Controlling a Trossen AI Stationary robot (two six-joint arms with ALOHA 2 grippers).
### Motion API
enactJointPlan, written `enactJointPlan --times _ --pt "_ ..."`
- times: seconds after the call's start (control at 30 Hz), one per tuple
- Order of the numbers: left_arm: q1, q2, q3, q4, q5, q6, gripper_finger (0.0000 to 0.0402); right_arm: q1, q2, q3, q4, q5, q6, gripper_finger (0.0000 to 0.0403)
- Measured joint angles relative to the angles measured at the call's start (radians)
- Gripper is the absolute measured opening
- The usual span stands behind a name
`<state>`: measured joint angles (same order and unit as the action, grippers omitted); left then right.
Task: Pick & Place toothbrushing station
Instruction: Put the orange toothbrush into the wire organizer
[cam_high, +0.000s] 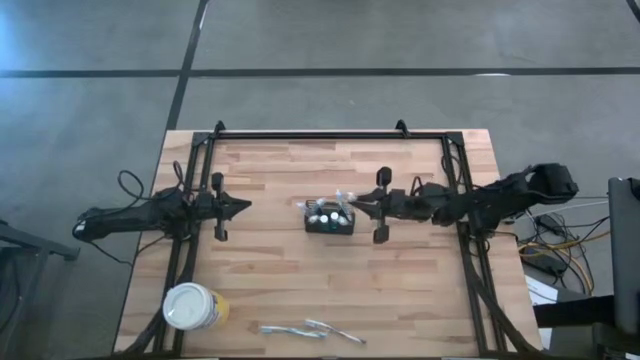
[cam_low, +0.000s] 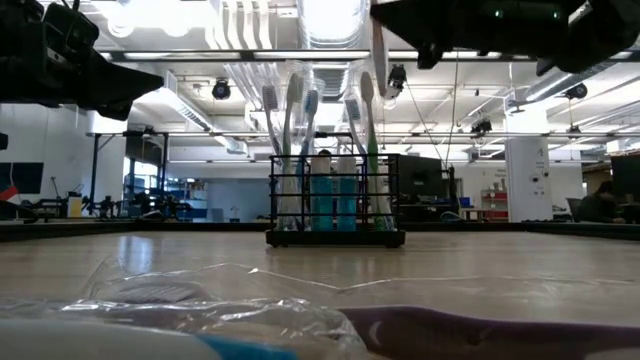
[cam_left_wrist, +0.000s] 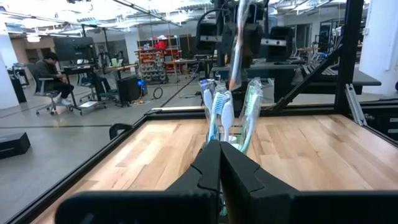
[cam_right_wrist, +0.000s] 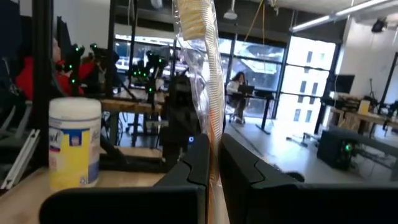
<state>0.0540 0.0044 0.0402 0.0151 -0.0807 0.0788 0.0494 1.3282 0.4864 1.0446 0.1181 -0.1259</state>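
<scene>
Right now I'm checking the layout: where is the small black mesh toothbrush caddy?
In the high view, the small black mesh toothbrush caddy stands near the middle of the wooden table, between the two arms, just left of the right claw.

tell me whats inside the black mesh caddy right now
The black mesh caddy holds several toothbrushes standing upright, heads up, and blue tubes or bottles seen through the mesh. How the compartments divide them, and the caddy's floor, stay hidden.

A: Any legible text, brand or number?

B: None. The white tub (cam_right_wrist: 74, 151) carries a yellow label with blue print (too blurred to read); nothing else bears readable markings.
</scene>
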Motion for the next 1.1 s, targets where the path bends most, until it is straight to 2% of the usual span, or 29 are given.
enactJointPlan --times 0.3,0.7,1.0,1.1 --pt "0.000 0.000 -0.001 0.000 -0.006 -0.001 0.0007 0.000 0.159 -0.015 0.127 0.001 0.042 0.0013" --pt "0.000 0.000 -0.001 -0.002 -0.009 -0.001 0.0007 0.000 0.301 -0.031 0.244 0.019 0.040 0.0013" --pt "0.000 0.000 -0.001 -0.003 -0.010 -0.002 0.0007 0.000 0.398 -0.113 0.497 0.042 0.009 0.0013" --pt "0.000 0.000 -0.001 -0.002 -0.010 -0.002 0.0007 0.000 0.438 -0.129 0.521 0.065 0.002 0.0013"
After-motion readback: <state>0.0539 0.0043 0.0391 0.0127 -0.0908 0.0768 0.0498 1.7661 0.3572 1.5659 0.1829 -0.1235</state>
